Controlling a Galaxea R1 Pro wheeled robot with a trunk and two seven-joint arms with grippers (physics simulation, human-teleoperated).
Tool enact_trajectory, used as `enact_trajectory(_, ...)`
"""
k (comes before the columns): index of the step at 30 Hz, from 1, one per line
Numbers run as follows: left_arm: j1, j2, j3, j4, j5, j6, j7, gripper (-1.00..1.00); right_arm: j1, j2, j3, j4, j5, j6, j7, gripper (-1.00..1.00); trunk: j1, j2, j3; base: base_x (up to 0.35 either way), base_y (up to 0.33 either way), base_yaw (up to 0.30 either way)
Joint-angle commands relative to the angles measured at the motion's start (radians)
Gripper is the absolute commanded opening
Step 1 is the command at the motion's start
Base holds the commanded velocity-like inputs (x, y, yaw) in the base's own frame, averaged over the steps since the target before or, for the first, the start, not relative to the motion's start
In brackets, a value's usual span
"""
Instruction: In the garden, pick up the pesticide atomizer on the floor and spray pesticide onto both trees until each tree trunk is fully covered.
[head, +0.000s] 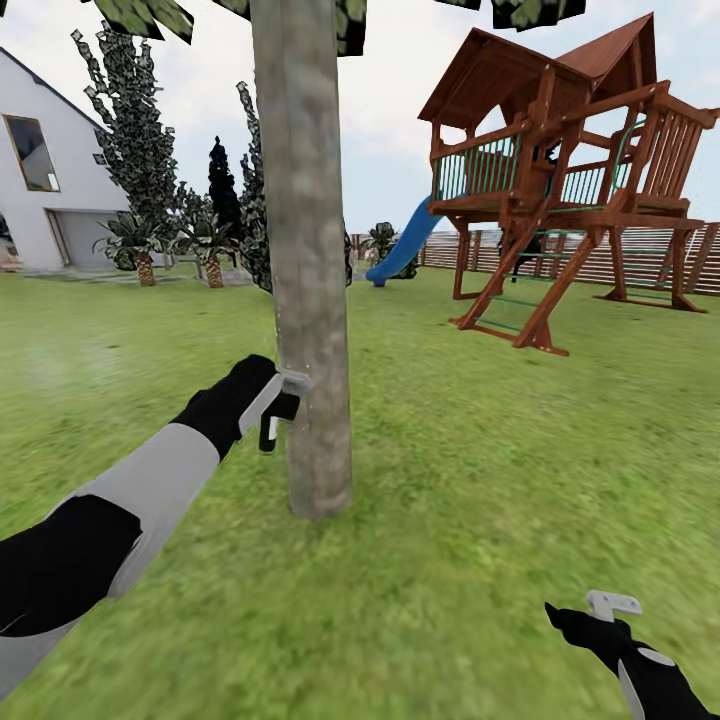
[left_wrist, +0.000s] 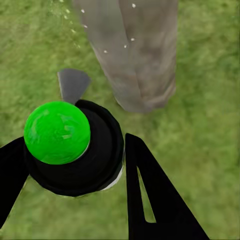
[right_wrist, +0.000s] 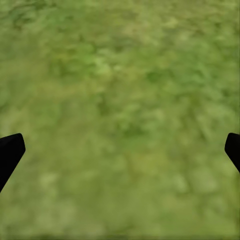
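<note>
Left tool (left_wrist: 100, 165) clenched on the pesticide atomizer (left_wrist: 75, 150), black fingers (left_wrist: 150, 200) on either side of the bottle body. Left wrist view: bottle seen end-on, its long axis running along the fingers toward the grass floor (left_wrist: 200, 125); grey trigger head (left_wrist: 72, 84) points at the tree trunk (left_wrist: 135, 55), which stands just beyond the tool. White specks show on the bark. Right tool (right_wrist: 120, 150) released, fingertips wide apart, over grass, well apart from trunk.
</note>
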Motion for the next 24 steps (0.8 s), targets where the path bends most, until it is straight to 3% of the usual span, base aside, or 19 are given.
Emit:
enact_trajectory(1,-0.012,0.0,0.0,0.0,0.002,0.0,0.0,-1.0,0.0,0.0,0.0,0.0,0.0,0.0,0.0,1.0,0.0,0.0,0.0,0.0,0.0,0.0)
enact_trajectory(24,-0.311,-0.001,0.001,0.048,0.006,0.013,0.001,-1.0,0.0,0.0,-0.003,0.0,0.0,0.0,0.0,1.0,0.0,0.0,0.0,0.0,0.0,0.0)
